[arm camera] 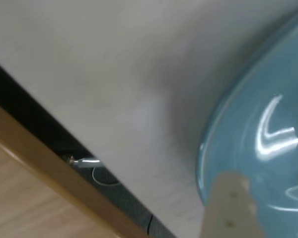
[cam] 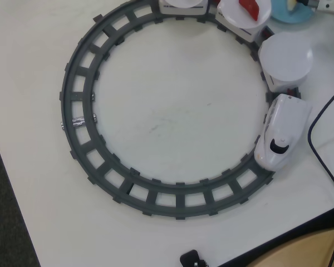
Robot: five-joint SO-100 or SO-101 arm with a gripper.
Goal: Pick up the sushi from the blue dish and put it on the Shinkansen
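White tabletop carries the whole layout. Gripper finger sits low over the blue dish in the wrist view; jaw state cannot be told. Overhead, that dish lies at the top right edge, partly cropped. Shinkansen stands on the grey track, right side, nose downward, white plate behind.

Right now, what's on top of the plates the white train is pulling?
In the overhead view, the plate right behind the Shinkansen is bare. The next plate carries a bright red piece. A third plate is cut off by the picture's top edge, so its load is hidden.
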